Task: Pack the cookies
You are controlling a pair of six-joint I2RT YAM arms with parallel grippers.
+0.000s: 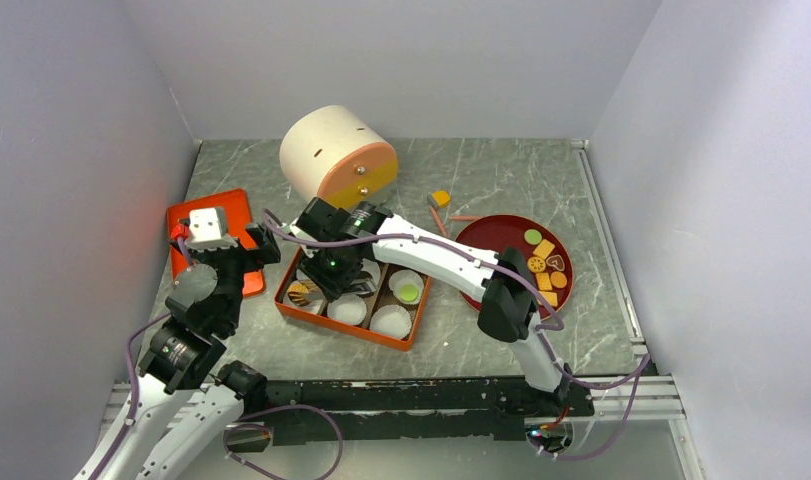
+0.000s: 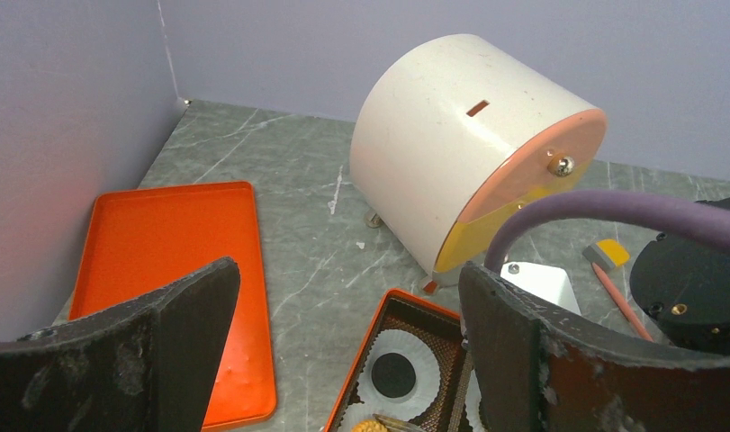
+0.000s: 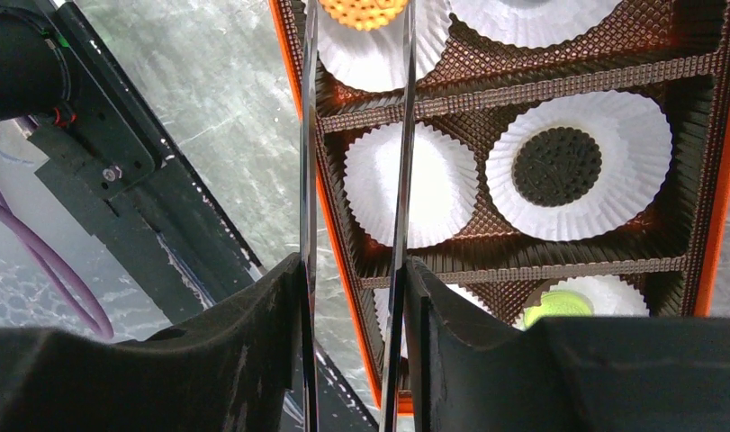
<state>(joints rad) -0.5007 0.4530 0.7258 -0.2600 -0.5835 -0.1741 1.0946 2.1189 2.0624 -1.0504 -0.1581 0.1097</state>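
Note:
An orange box (image 1: 352, 331) holds white paper cups. Two cups hold black cookies (image 3: 556, 166), one a green cookie (image 3: 559, 308) and one an orange cookie (image 3: 361, 11). My right gripper (image 3: 354, 270) is shut on metal tongs (image 3: 401, 135), whose two blades reach down on either side of the orange cookie. It hovers over the box's left part (image 1: 331, 275). Several more cookies (image 1: 544, 262) lie on a red plate (image 1: 481, 235) at the right. My left gripper (image 2: 347, 306) (image 1: 256, 250) is open and empty, just left of the box.
A white drum with an orange end (image 1: 331, 155) lies at the back. A flat orange lid (image 1: 231, 215) lies at the left, below my left arm. A small yellow piece (image 1: 440, 198) and a red stick (image 1: 439, 220) lie between the drum and the plate.

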